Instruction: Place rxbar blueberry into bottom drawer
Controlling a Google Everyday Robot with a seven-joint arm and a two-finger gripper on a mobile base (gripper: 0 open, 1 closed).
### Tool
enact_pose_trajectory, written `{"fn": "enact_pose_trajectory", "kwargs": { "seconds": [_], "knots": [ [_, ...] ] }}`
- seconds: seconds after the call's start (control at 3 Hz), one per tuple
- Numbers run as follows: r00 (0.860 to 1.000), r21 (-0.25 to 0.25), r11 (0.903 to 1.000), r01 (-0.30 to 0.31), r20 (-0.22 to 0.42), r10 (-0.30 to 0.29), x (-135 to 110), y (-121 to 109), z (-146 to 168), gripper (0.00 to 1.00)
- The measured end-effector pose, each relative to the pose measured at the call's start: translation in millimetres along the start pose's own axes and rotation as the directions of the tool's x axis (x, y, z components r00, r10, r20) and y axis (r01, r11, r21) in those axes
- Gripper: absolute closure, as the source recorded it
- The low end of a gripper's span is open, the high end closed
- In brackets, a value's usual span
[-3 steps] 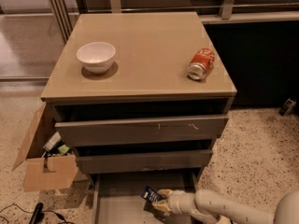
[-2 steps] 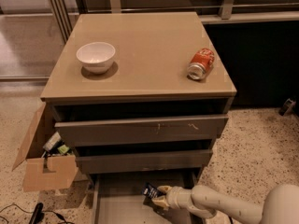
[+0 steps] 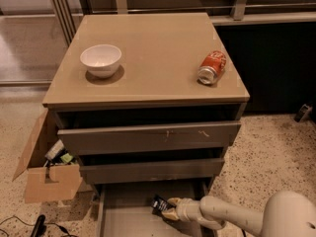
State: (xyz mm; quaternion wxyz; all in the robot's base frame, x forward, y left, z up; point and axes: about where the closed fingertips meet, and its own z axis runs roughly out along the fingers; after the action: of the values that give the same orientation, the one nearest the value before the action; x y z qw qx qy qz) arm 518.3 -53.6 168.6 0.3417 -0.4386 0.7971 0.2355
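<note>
The bottom drawer [image 3: 129,220] is pulled out at the foot of the cabinet, a shallow tray with a flat grey floor. The rxbar blueberry [image 3: 161,204], a small dark wrapper with white lettering, is over the drawer's floor near its middle right. My gripper [image 3: 169,208] reaches in from the lower right on a pale arm and is shut on the bar's right end. I cannot tell whether the bar touches the floor.
A white bowl [image 3: 100,59] and a red soda can [image 3: 212,67] lying on its side are on the cabinet top [image 3: 148,53]. Two upper drawers [image 3: 148,138] stick out slightly above the gripper. An open cardboard box [image 3: 47,174] stands at the left, with cables on the floor.
The gripper and the bar have shifted down and further under the upper drawers. Nothing on the cabinet top has moved.
</note>
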Motion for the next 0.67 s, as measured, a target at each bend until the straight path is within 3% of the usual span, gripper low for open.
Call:
{"fn": "enact_pose_trajectory", "kwargs": {
  "seconds": [0.67],
  "knots": [
    [0.998, -0.075, 0.9972, -0.006, -0.056, 0.002, 36, -12, 45, 1.00]
  ]
}}
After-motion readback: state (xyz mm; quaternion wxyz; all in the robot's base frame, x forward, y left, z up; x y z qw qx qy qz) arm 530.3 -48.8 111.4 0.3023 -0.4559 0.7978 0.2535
